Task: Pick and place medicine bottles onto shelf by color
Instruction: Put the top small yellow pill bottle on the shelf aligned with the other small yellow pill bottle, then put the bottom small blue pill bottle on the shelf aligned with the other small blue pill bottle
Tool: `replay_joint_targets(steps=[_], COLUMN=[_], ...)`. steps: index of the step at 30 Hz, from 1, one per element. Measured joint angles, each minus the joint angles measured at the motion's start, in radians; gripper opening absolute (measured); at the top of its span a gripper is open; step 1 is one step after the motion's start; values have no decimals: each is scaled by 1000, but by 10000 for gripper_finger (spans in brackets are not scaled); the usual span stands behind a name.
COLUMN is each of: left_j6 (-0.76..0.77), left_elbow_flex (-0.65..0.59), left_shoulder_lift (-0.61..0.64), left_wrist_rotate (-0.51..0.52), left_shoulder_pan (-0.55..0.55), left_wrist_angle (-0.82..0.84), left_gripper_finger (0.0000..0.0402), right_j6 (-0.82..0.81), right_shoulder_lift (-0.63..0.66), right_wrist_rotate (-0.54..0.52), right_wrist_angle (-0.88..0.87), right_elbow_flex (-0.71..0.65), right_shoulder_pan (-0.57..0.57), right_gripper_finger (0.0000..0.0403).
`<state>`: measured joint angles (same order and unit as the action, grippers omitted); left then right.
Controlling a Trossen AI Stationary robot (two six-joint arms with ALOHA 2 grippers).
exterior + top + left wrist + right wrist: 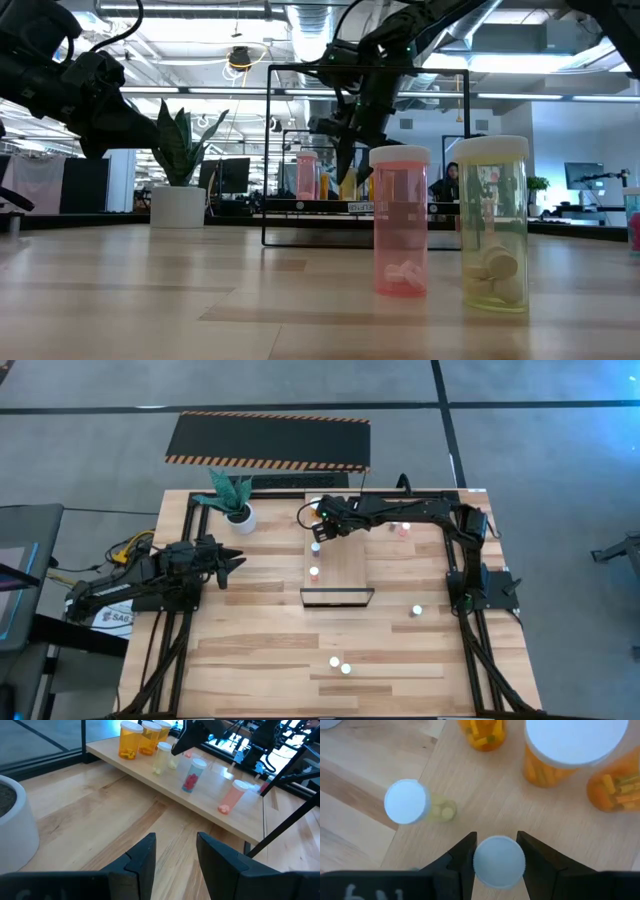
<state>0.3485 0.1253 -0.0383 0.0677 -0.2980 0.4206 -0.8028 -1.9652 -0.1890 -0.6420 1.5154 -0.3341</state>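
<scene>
The shelf (345, 575) lies mid-table, with its dark frame at the near end. At its far end stand orange medicine bottles (570, 750), with a yellowish one (415, 805) beside them. A blue-tinted bottle (192, 775) and a pink one (231, 797) stand further along the shelf. My right gripper (497, 840) reaches over that far end and is shut on a small white-capped yellowish bottle (172, 764). My left gripper (175, 852) waits open at the table's left side (232, 563) with nothing between its fingers. My right gripper pinches the bottle's white cap (479, 861) between its two fingers, one on each side of the rim. The fingers come from above, slanting down. The cap hides the bottle's body in the wrist view. Whether its base stands on the shelf cannot be told.
Loose bottles stand on the plank table: two near the front edge (340, 665), one at the right (417, 610) and two under the right arm (400, 529). A white plant pot (240, 517) stands at the far left. A black mat (268, 440) lies beyond the table.
</scene>
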Motion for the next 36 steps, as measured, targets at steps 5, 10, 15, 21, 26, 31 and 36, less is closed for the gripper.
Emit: replay_joint_targets(steps=[5, 10, 15, 21, 26, 31, 36], left_j6=[0, 0, 0, 0, 0, 0, 0], left_elbow_flex=[0, 0, 0, 0, 0, 0, 0], left_shoulder_lift=[0, 0, 0, 0, 0, 0, 0], left_wrist_rotate=[0, 0, 0, 0, 0, 0, 0], left_shoulder_pan=[0, 0, 0, 0, 0, 0, 0], left_wrist_angle=[0, 0, 0, 0, 0, 0, 0], left_gripper_finger=[128, 128, 128, 128, 128, 128, 128], right_j6=[0, -1, -2, -43, -63, -79, -91], right_shoulder_lift=[0, 0, 0, 0, 5, 16, 19], right_wrist_rotate=[0, 0, 0, 0, 1, 3, 3], right_wrist_angle=[0, -1, -5, -41, -70, -139, -232], right_elbow_flex=[0, 0, 0, 0, 0, 22, 80], right_shoulder_pan=[0, 2, 8, 8, 7, 14, 28], right_gripper_finger=[164, 172, 182, 203, 229, 251, 258])
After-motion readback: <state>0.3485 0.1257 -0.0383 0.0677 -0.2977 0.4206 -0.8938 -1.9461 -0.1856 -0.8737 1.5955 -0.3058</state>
